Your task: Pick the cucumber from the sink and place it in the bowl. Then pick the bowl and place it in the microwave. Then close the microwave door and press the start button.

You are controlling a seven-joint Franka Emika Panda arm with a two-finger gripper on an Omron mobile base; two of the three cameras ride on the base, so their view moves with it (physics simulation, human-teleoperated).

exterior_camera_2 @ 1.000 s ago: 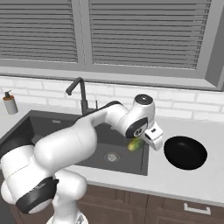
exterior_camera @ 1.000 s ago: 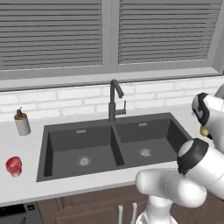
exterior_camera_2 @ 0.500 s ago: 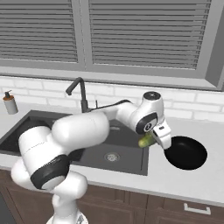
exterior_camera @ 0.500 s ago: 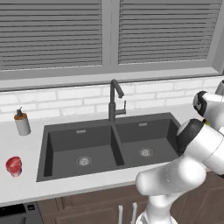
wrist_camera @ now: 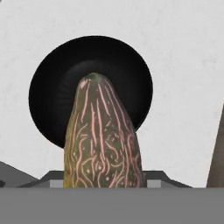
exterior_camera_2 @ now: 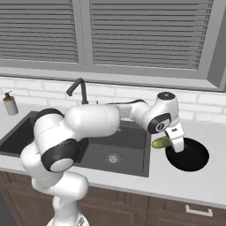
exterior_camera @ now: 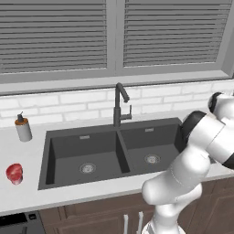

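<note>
The end effector [exterior_camera_2: 171, 142] grips the cucumber [exterior_camera_2: 160, 142], holding it over the left rim of the bowl [exterior_camera_2: 190, 155]. The bowl sits on the surface [exterior_camera_2: 207, 181] just right of the sink [exterior_camera_2: 115, 152], its black inside showing behind the cucumber's tip.

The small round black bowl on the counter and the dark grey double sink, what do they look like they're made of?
The small round black bowl looks like matte ceramic or plastic: evenly black, with no glare and only faint ring shading inside in the hand view. The dark grey double sink looks like matte composite or coated stone, flat and without reflections, though its round drains look like shiny steel. Neither can be settled, since the pictures are rendered.
</note>
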